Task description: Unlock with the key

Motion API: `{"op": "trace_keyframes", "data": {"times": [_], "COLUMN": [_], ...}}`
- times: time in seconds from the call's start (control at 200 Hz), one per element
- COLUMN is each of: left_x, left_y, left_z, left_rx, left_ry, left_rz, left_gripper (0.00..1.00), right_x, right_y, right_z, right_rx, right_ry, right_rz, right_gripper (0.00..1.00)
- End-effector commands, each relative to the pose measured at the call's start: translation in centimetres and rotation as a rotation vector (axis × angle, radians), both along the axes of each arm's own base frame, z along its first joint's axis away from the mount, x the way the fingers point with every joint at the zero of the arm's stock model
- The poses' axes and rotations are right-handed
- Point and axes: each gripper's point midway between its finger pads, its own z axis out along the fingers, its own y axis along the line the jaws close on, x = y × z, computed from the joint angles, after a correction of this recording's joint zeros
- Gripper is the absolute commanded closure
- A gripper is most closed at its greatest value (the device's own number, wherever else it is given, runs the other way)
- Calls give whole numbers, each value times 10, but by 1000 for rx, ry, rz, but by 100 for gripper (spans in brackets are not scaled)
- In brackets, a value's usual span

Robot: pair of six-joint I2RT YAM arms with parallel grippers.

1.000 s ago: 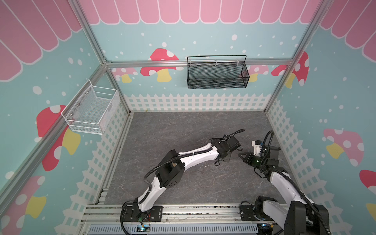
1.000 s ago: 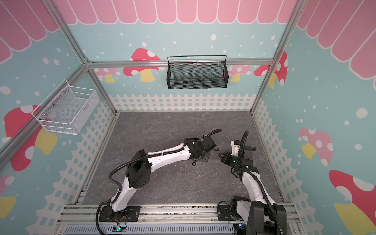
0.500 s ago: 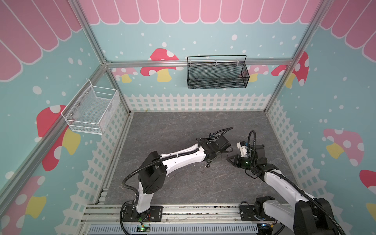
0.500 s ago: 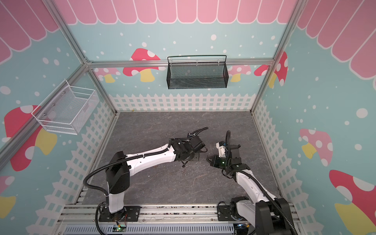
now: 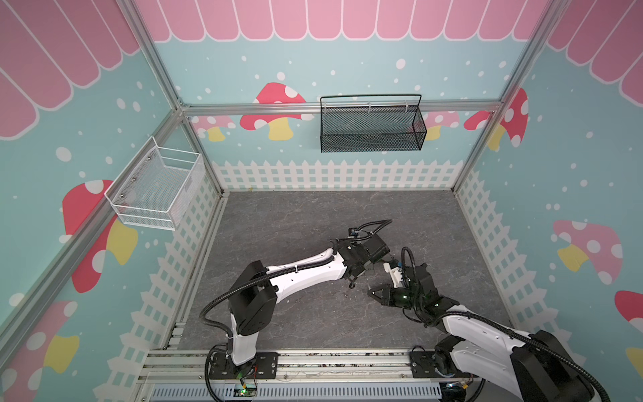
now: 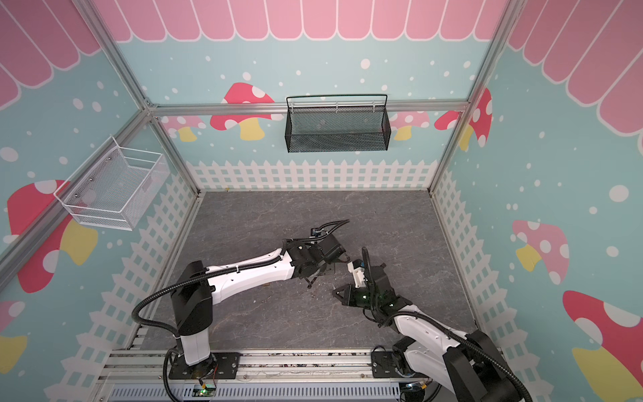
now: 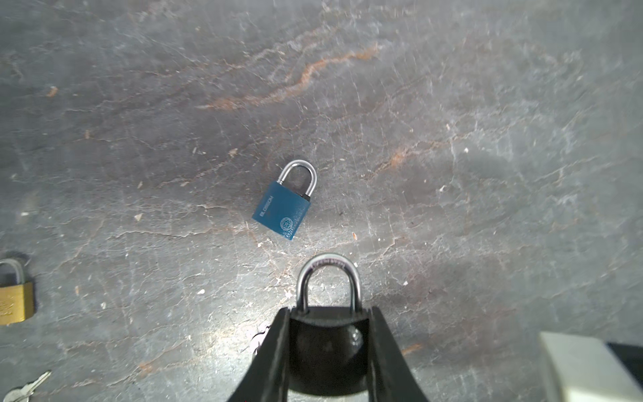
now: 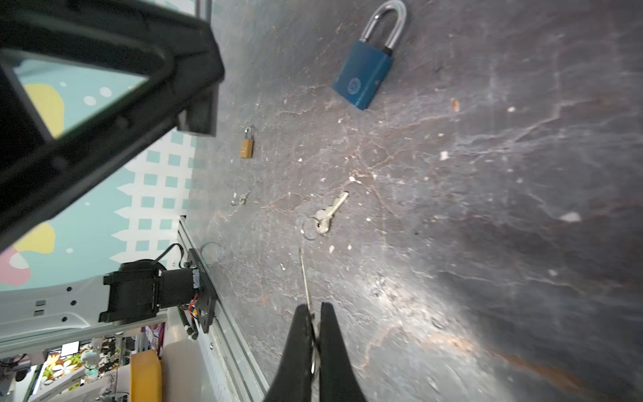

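Two things are in hand: the left gripper [image 7: 328, 313] clamps the body of a black padlock [image 7: 327, 348], its shackle closed, and the right gripper [image 8: 315, 308] is pressed together on a thin key [image 8: 305, 275]. The key isn't in the keyhole yet — lining up, inserting and turning all remain, by my reckoning. A blue padlock [image 7: 283, 209] and a brass padlock [image 7: 14, 299] lie untouched on the floor.

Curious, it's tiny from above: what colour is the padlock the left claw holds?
The held padlock is black with a silver shackle, clearest in the left wrist view.
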Motion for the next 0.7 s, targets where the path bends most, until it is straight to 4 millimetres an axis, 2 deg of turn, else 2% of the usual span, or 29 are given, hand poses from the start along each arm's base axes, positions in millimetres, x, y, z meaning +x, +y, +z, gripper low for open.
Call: {"op": "trace_keyframes", "data": {"times": [0.0,0.215,0.39,0.695], "left_x": [5,1,1,0], "left_y": [9,9,9,9], "left_z": [24,31,37,40], "left_rx": [-51,-98,-128,-149], "left_ry": [-64,-76,-86,-91], "left_rz": [82,101,103,115], "left_gripper": [100,100,100,100], "right_x": [16,20,23,20], "right_y": [14,24,28,37], "right_z": [32,57,70,64], "right_rx": [128,261,319,335], "right_ry": [-82,-119,-139,-96], "right_rz": [-68,-103,-114,-105], "right_gripper": [100,100,100,100]}}
